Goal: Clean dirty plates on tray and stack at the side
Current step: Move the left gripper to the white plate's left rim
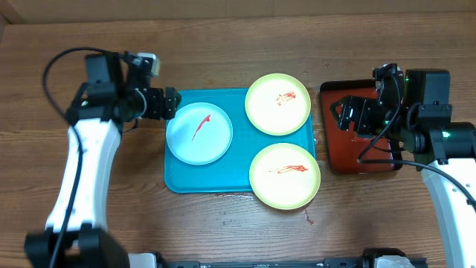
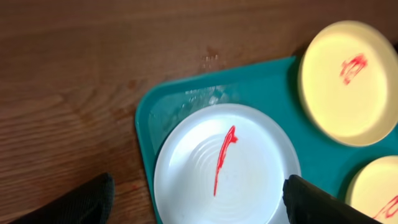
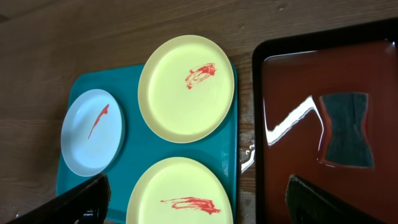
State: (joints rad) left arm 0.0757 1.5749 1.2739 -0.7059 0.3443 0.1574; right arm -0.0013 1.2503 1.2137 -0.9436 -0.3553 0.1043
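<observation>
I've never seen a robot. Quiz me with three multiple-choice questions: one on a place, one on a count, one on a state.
1. Where is the white plate? A) stacked on a yellow plate B) lying in the teal tray C) off the tray
2. How many plates carry red smears? A) one B) two C) three
3. How is the right gripper? A) open, empty B) shut on a plate C) shut on the tray rim

Answers: 1 B, it lies inside the rim. 2 C, the white and both yellow plates are smeared. 3 A, its fingers stand wide apart.
</observation>
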